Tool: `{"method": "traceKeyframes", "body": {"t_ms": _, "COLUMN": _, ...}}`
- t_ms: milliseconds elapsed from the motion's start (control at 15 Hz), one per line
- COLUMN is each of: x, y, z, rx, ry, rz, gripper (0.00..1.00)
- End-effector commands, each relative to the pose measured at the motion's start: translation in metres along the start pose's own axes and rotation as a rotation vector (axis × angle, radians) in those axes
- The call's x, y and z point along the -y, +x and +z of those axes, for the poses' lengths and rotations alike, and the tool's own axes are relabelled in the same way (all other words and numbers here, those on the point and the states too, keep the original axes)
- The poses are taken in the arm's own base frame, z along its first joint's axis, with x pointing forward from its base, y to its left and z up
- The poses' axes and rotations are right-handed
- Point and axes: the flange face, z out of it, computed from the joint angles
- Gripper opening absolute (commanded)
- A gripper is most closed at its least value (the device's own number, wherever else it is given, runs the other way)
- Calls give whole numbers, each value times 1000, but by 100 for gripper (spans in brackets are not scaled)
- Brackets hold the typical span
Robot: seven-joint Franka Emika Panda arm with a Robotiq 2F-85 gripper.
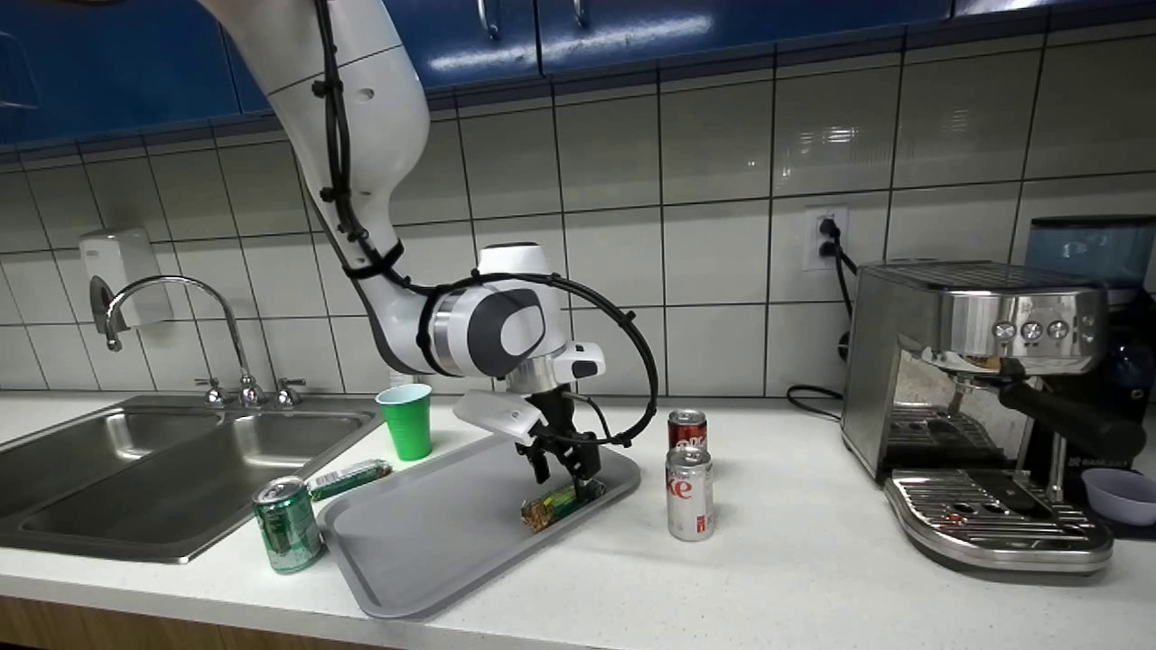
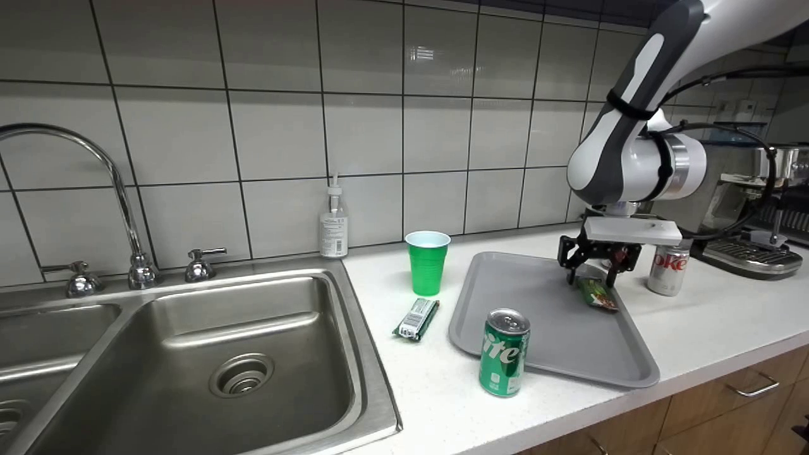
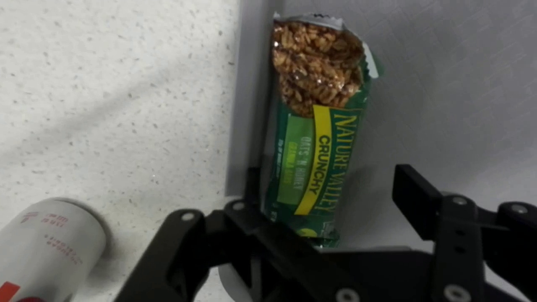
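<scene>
While the gripper [image 1: 562,486] is held low over a grey tray [image 1: 433,528], the granola bar [image 1: 545,510] is seen in an exterior view directly beneath it, lying on the tray near the edge. The bar is partly hidden by the gripper. Just beyond that edge, beside the gripper, a silver can [image 1: 689,506] and a dark red can [image 1: 688,429] are stood upright. On the gripper's opposite side, past the tray, a green can [image 1: 287,525], a second wrapped bar [image 1: 349,478] and a green cup [image 1: 406,424] are shown.

In an exterior view, the fingers [image 2: 611,276] are seen parted, with the bar's wrapper [image 2: 596,294] stretched out below them, green with a reddish-brown tip. Well apart from the gripper, "ite" can be read on the green can, and farther off a pump bottle [image 2: 334,227] is seen.

In the wrist view, the bar is shown printed side up between the fingers, which are spread wide, with nothing gripped. One finger is set close by the bar's edge at the tray's rim [image 3: 247,105], and whether contact is made cannot be told; the other is held well clear. The wrapper is dark green and glossy, printed with "NATURE VALLEY" in yellow, "CRUNCHY" on a curved yellow band and "OATS 'N HONEY" on a lighter green panel. At the end away from the gripper, glazed oats are pictured beside a pale crimped edge.
</scene>
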Motion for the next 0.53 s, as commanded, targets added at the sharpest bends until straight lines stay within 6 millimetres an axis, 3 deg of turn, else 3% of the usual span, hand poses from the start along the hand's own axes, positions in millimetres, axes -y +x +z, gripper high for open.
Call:
{"method": "traceKeyframes", "body": {"t_ms": 0, "x": 3, "y": -5, "z": -20, "rx": 2, "ry": 32, "rz": -41, "gripper": 100}}
{"method": "traceKeyframes", "body": {"t_ms": 467, "x": 20, "y": -11, "z": -44, "rx": -20, "ry": 78, "rz": -116, "gripper": 100}}
